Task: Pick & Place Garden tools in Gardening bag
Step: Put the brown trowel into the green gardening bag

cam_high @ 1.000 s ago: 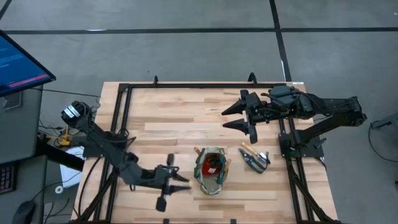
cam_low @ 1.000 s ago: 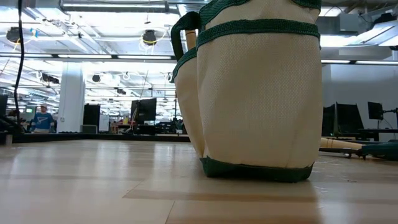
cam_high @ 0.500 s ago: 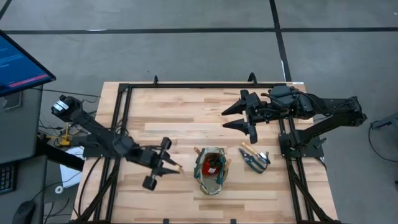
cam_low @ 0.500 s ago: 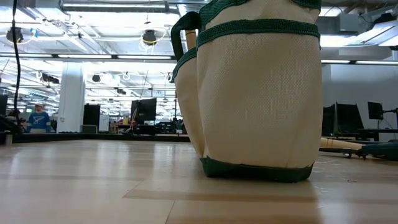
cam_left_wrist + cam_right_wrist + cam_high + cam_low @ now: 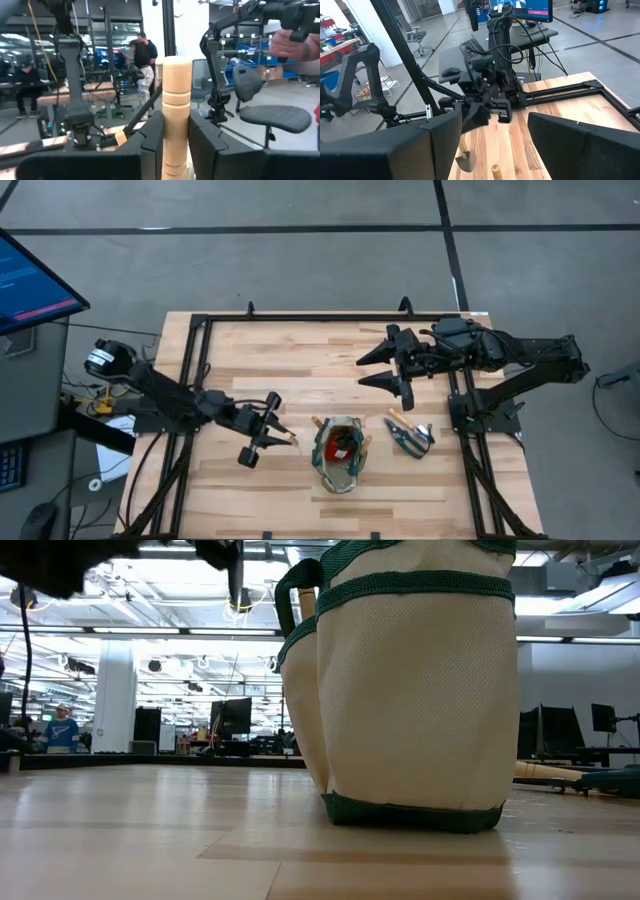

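Observation:
The green and tan gardening bag [image 5: 339,453] stands on its base at the table's near middle and fills the low view [image 5: 420,690]. A red object [image 5: 342,445] and pale wooden handles [image 5: 318,424] show inside it. Dark-handled pruning shears [image 5: 410,435] lie on the table right of the bag. My left gripper [image 5: 272,434] is raised just left of the bag, shut on a wooden-handled hand tool [image 5: 176,120]. A silver head [image 5: 466,161] shows below it in the right wrist view. My right gripper [image 5: 378,368] hangs open and empty over the far right. My left gripper pinches the tool's pale wooden handle [image 5: 175,145] between its two fingers [image 5: 152,142]. The handle's grooved free end [image 5: 176,67] sticks out past the fingers, and in the high view it points at the bag [image 5: 289,442]. The tool is lifted clear of the table.
Black rails [image 5: 200,370] run along the table's left, right and far sides. A monitor [image 5: 30,280] stands off the table's left. People show in the room beyond the table [image 5: 142,65]. Bare wood [image 5: 300,360] lies between the two arms.
My left gripper has moved from near the table's near edge toward the far edge and up, carrying the wooden-handled tool, and has turned so the handle end points at the bag. Its arm now shows at the low view's top left.

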